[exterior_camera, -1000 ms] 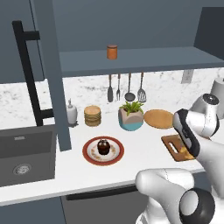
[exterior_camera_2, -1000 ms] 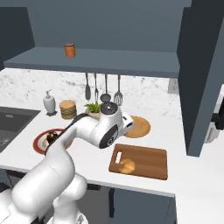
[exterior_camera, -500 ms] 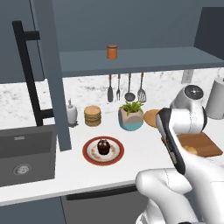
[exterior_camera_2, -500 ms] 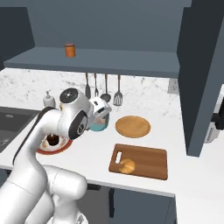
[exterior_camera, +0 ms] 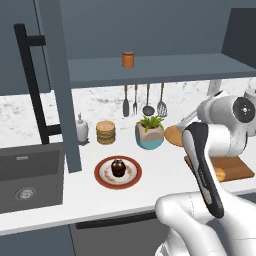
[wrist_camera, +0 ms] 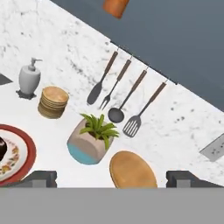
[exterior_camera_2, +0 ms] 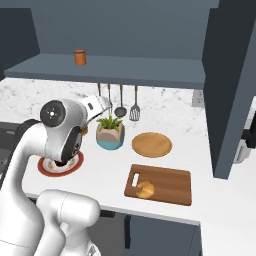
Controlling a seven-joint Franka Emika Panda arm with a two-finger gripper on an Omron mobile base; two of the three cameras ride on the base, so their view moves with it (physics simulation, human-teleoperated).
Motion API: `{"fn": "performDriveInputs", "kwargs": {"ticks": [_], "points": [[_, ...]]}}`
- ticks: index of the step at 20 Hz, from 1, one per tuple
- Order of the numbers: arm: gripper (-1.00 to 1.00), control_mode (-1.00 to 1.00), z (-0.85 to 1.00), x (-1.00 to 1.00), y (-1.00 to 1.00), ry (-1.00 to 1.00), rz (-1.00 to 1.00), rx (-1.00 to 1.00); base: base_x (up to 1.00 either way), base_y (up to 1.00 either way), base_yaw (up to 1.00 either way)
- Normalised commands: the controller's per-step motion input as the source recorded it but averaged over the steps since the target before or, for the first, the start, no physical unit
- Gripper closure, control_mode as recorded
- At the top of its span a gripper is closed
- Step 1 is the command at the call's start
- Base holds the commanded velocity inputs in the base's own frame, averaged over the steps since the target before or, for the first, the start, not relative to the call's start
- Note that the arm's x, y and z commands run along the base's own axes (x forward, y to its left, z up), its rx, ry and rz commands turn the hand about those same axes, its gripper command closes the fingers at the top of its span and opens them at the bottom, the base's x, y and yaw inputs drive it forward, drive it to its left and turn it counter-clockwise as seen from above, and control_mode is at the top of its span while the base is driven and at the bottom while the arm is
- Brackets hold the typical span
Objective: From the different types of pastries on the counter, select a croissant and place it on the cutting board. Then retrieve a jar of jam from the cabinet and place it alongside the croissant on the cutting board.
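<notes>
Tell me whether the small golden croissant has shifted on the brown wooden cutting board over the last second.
No. In the right base view the small golden croissant lies at the same near-left spot of the brown wooden cutting board, beside its slot handle, as before.

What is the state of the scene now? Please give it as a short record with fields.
croissant: golden croissant lies on the cutting board, near its handle end
jam: jar of jam stands on the cabinet shelf, not yet taken
cupcake: dark cupcake on the red-rimmed plate
flat cakes: stack beside the soap bottle
other: potted plant, round wooden plate
jaws: open, holding nothing, gripper raised above the counter
</notes>
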Motion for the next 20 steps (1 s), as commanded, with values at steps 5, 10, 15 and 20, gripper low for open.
{"fn": "performDriveInputs", "kwargs": {"ticks": [5, 10, 15, 20], "points": [[-1.0, -1.0, 1.0, -0.22, 0.62, -0.39, -0.01, 0.01, 0.0, 0.0, 0.0], [-1.0, -1.0, 1.0, -0.2, 0.51, -0.33, -0.02, 0.01, 0.0, 0.0, 0.0], [-1.0, -1.0, 1.0, -0.18, 0.38, -0.26, -0.01, 0.1, 0.0, 0.0, 0.0], [-1.0, -1.0, 0.37, -0.01, 0.56, -0.03, -0.11, 0.27, 0.0, 0.0, 0.0]]}}
